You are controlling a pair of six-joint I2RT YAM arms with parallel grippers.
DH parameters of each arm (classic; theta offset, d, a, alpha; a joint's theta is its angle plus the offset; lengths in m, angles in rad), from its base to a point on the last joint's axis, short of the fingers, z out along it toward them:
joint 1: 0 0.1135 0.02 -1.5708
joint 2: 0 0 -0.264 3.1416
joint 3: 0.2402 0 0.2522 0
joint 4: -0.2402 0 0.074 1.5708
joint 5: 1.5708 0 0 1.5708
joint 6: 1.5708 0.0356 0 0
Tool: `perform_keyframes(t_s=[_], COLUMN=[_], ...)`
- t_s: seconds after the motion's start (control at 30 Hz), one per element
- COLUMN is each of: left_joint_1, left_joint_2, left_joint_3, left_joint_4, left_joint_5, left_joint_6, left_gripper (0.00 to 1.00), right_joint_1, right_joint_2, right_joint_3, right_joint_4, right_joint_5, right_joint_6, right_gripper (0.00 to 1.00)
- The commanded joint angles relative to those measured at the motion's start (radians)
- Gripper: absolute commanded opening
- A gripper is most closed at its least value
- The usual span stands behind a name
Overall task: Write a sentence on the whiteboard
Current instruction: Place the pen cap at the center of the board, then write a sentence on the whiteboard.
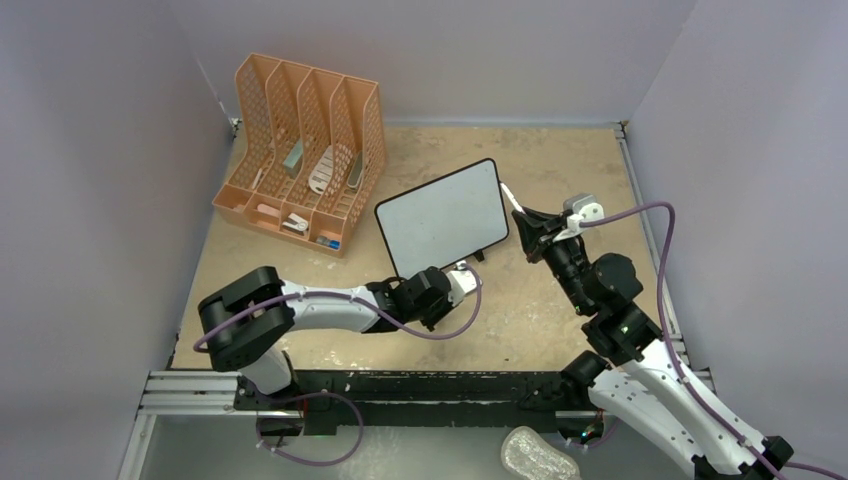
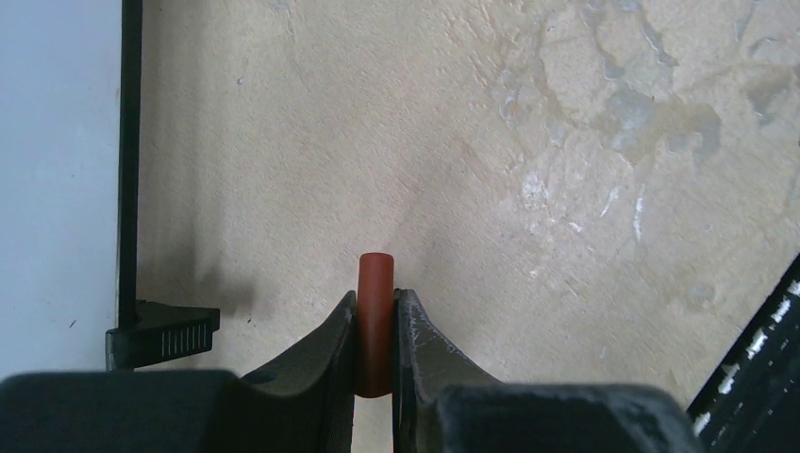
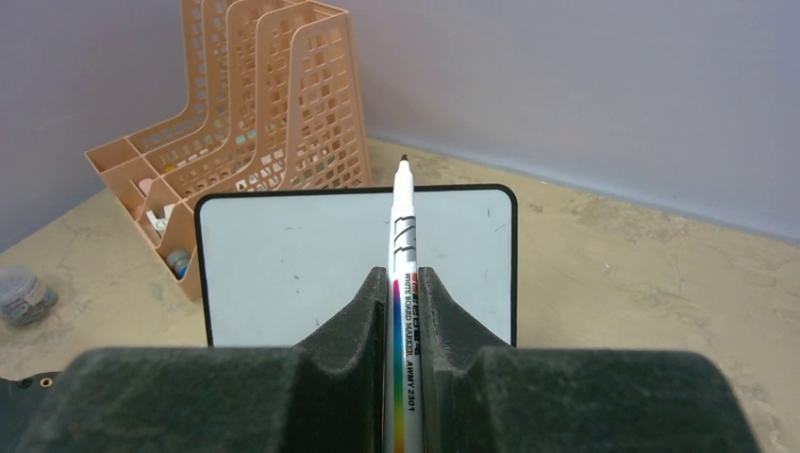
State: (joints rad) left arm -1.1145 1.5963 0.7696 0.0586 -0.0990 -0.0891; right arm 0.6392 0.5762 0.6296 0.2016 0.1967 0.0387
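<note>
White whiteboard [image 3: 283, 274], orange organizer [image 1: 300, 130], seemingly reddish cap [image 2: 375, 321]

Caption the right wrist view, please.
Right tool grips an uncapped marker, tip pointing over the blank whiteboard; orange organizer behind.

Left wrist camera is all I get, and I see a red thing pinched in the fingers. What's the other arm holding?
Observer: The right gripper is shut on a white whiteboard marker, tip uncovered.
Operator: Did it write anything yet?
Observer: No, the whiteboard shows no words.
Operator: What else is out there?
Observer: An orange file organizer, beyond the board to the left.
</note>
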Motion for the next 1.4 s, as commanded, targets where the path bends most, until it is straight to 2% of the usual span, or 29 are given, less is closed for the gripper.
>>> perform_keyframes(t_s=[0.0, 0.1, 0.23, 0.53, 0.73, 0.8, 0.93, 1.0, 1.07, 1.23, 1.37], left_joint_1=[-0.008, -0.014, -0.019, -0.019, -0.005, 0.029, 0.134, 0.151, 0.178, 0.313, 0.455], left_joint_2=[0.033, 0.054, 0.047, -0.054, -0.156, -0.179, -0.257, -0.307, -0.349, -0.437, -0.488], left_joint_3=[0.034, 0.030, 0.028, 0.025, 0.082, 0.116, 0.151, 0.152, 0.157, 0.176, 0.169], left_joint_4=[0.051, 0.045, 0.028, -0.013, -0.120, -0.170, -0.223, -0.220, -0.235, -0.276, -0.286], left_joint_5=[-0.047, -0.053, -0.060, -0.059, -0.094, -0.078, 0.016, 0.003, -0.003, 0.094, 0.222], left_joint_6=[-0.028, -0.041, -0.064, -0.118, -0.117, -0.127, -0.132, -0.107, -0.091, -0.075, -0.066], left_gripper=[0.08, 0.12, 0.24, 0.41, 0.49, 0.51, 0.76, 0.80, 0.82, 0.83, 0.83], right_joint_1=[-0.004, -0.003, -0.004, -0.004, -0.004, -0.004, -0.004, -0.004, -0.004, -0.004, -0.004], right_joint_2=[-0.007, -0.002, 0.004, 0.016, 0.026, 0.033, 0.048, 0.054, 0.063, 0.099, 0.129], right_joint_3=[-0.003, -0.002, -0.005, -0.002, 0.011, 0.016, 0.033, 0.041, 0.051, 0.084, 0.105], right_joint_4=[0.048, 0.050, 0.051, 0.047, 0.038, 0.035, 0.025, 0.020, 0.013, -0.005, 0.015], right_joint_5=[0.023, 0.020, 0.014, 0.000, -0.011, -0.016, -0.025, -0.026, -0.028, -0.056, -0.051], right_joint_6=[-0.001, 0.001, 0.006, 0.006, 0.007, 0.011, 0.015, 0.016, 0.016, 0.012, -0.011], right_gripper=[0.00, 0.00, 0.00, 0.00, 0.00, 0.00, 0.00, 0.00, 0.00, 0.00, 0.00])
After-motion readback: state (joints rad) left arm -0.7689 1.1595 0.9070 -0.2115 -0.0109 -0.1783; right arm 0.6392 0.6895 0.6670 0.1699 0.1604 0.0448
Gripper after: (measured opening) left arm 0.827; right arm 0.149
